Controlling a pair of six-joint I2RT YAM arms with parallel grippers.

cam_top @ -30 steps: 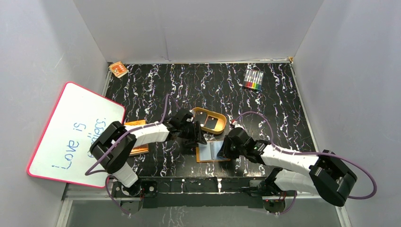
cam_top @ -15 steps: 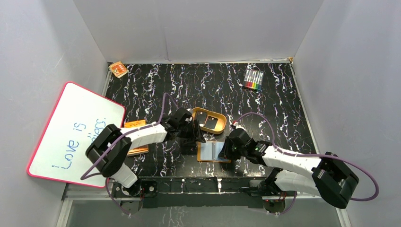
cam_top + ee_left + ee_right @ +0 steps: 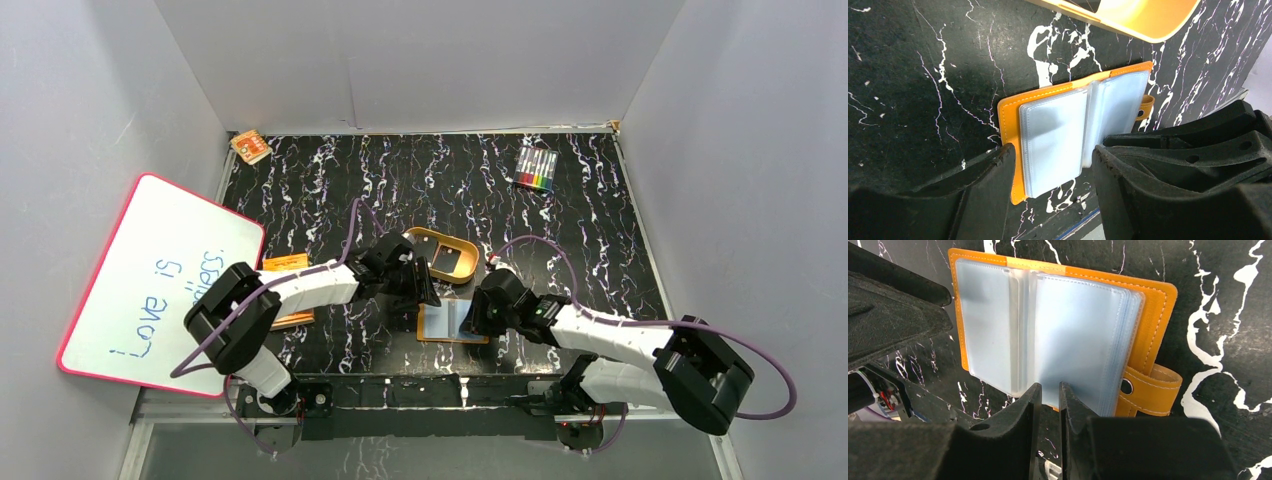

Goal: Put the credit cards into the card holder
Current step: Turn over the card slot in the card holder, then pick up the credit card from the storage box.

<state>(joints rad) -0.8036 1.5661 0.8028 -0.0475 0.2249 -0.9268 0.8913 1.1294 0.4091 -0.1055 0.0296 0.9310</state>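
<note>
Card holder: the small orange-brown leather card holder [image 3: 450, 323] is laid open on the black marbled counter [image 3: 400, 180], with its pale clear sleeves [image 3: 998, 320] facing up.
Credit cards: the thin black rectangular credit cards [image 3: 447, 262] are seen in the tan oval tray [image 3: 432, 232], just behind the holder.
Left tool: the left tool [image 3: 1053, 150] is spread wide and empty; the holder's left page is framed between its fingers.
Right tool: the right tool [image 3: 1048, 392] is nearly closed and appears to pinch one sleeve's near edge.
Step in hand: a pocket is judged to be presented for loading.
Method: the pinched sleeve should be lifted only slightly. A card should be gripped by one short edge and slid in flat, so that the mouth is not buckled.
</note>
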